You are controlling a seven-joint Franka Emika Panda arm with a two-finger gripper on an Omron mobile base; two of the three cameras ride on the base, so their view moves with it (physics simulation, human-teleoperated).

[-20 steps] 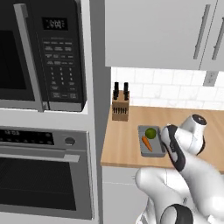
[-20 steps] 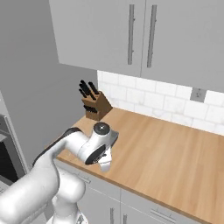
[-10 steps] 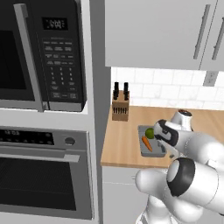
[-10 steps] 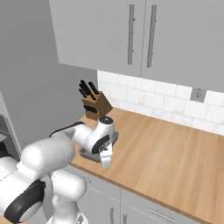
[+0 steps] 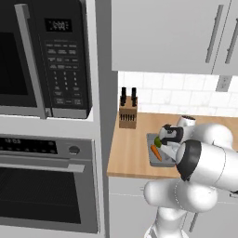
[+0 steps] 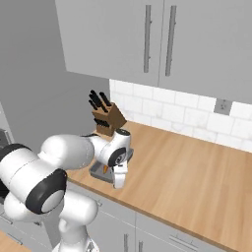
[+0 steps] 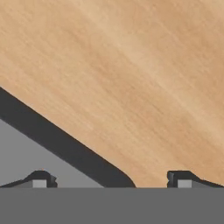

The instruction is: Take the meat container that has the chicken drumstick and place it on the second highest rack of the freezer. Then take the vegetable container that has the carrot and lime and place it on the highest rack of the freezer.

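In the left base view, the vegetable container (image 5: 155,160), a shallow grey tray, sits on the wooden bench (image 5: 132,148) near its front edge, in front of the knife block (image 5: 128,114). The carrot (image 5: 155,152) lies in it, and the lime (image 5: 158,141) shows at its far side, partly hidden by the hand. The arm bends down over the container, covering its right part. A microwave (image 5: 44,58) and an oven (image 5: 46,183) fill the tall unit at left.

In the right base view, the arm reaches across to the container (image 6: 98,173) at the bench's front left, with the knife block (image 6: 108,119) just behind it. The hand points down at the container's right edge.

In the hand view, the end effector (image 7: 109,180) hangs low with its fingertips (image 7: 39,179) spread wide and nothing between them. One tip is over the grey container floor (image 7: 26,153), the other over bare bench wood (image 7: 131,78); the dark container rim runs diagonally between them.
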